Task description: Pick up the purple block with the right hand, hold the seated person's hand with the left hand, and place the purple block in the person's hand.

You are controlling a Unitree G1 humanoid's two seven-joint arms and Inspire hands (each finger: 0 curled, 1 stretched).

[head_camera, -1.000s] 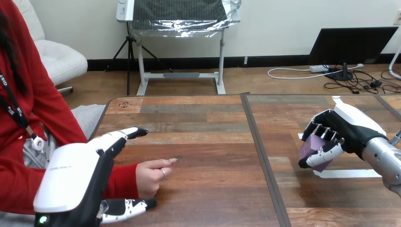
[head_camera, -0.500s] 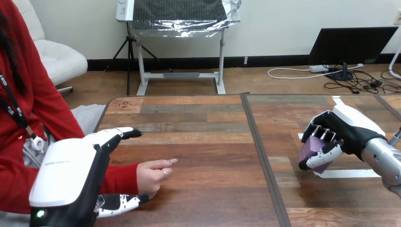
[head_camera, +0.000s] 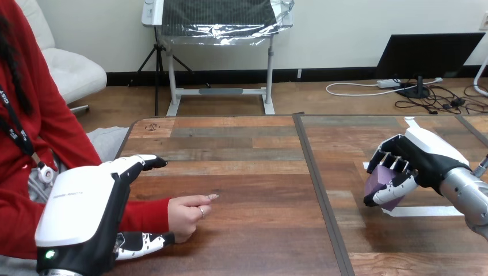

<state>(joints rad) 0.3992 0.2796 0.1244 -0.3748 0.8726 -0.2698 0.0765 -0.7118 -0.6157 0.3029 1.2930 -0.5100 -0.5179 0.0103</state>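
1. While stretched over the wooden table (head_camera: 259, 172) at left: left hand (head_camera: 80, 213), fingers straight and spread, thumb tip touching or just beside the person's hand (head_camera: 187, 215).
2. Well apart at right: right hand (head_camera: 414, 158), curled tight.
3. Clamped between those fingers and thumb: purple block (head_camera: 382, 187).

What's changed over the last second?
The left hand drew back a little toward the view's left, fingers straight; it grips nothing. The right hand stays curled round the purple block, and the person's hand rests on the table as before.
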